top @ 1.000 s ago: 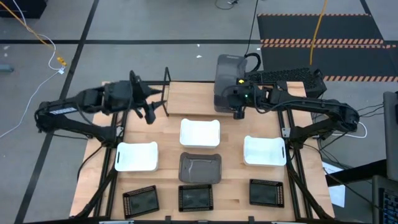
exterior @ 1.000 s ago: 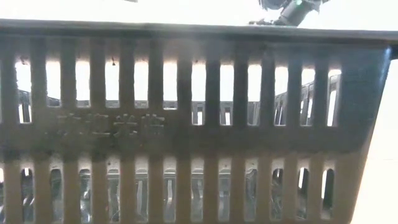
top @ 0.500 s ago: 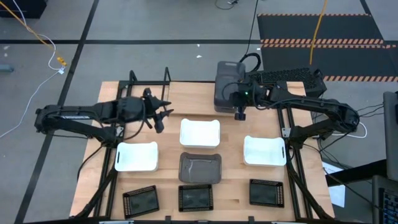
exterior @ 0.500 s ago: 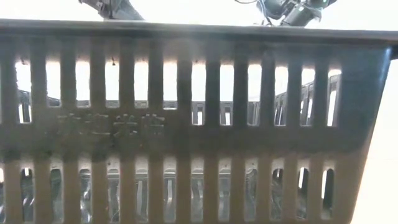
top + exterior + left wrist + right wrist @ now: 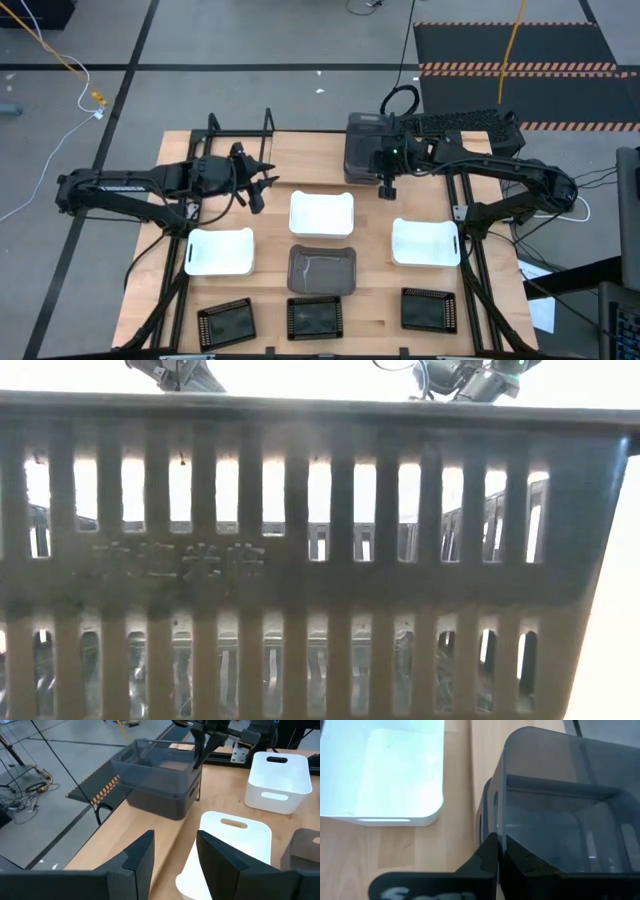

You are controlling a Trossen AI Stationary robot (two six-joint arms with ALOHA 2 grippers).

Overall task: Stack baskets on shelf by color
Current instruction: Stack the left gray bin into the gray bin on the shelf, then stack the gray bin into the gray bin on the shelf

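Two dark grey baskets (image 5: pixel 366 148) stand nested at the table's far edge, also seen in the left wrist view (image 5: pixel 159 776). My right gripper (image 5: pixel 386 184) is shut on the upper one. A third grey basket (image 5: pixel 322 268) rests on its base at mid-table. White baskets stand at the centre (image 5: pixel 322 213), left (image 5: pixel 220 251) and right (image 5: pixel 425 242). Three black trays (image 5: pixel 315 317) lie along the near edge; one fills the low view. My left gripper (image 5: pixel 256 186) hovers open and empty left of the centre white basket. The shelf's black rods (image 5: pixel 240 124) stand at the far left. My right gripper holds the upper grey basket by the rim of its near wall (image 5: pixel 504 815), close to the right corner. One finger is inside the basket and one outside. The fingers come from above, pointing down. The basket sits upright, nested in the lower grey basket (image 5: pixel 485 815).
The frame's black posts (image 5: pixel 462 215) run along the table's left and right sides. Bare wood lies between the grey stack and the shelf rods. A black mat with striped edges (image 5: pixel 510 60) lies on the floor beyond the table.
My right gripper has gone down with the upper grey basket, which now sits lower in the basket beneath it. My left gripper has moved from the shelf rods toward the table's right and a little nearer, and has turned.
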